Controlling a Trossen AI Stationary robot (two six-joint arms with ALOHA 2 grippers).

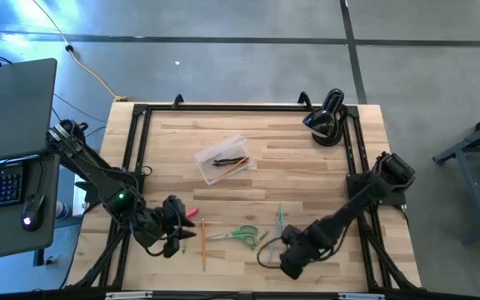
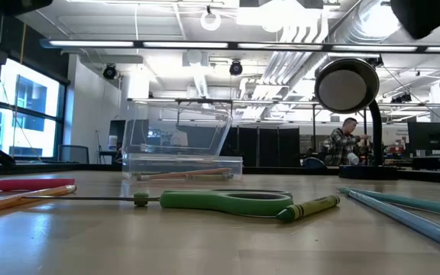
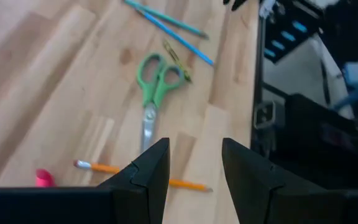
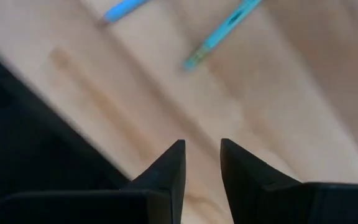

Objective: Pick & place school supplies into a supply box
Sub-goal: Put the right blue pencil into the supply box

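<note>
Pale wooden bench point(image 1: 307, 179) carries a small clear plastic box point(image 1: 222, 158) near its middle, already holding a few pencils. Well apart from it, toward the near edge, lie green-handled scissors point(image 1: 242, 234), a yellow pencil point(image 1: 203, 243), a pink pen point(image 1: 192, 212) and two light blue pencils point(image 1: 280, 219). The left gripper point(image 3: 194, 171) hovers above the yellow pencil with its jaws parted and empty. The right gripper point(image 4: 202, 165) hangs over bare wood near the blue pencils, jaws slightly apart, holding nothing. These pencils look light, stiff and apt to roll; a pinch across the middle should suit. Scissors seem best taken at the handles.
</note>
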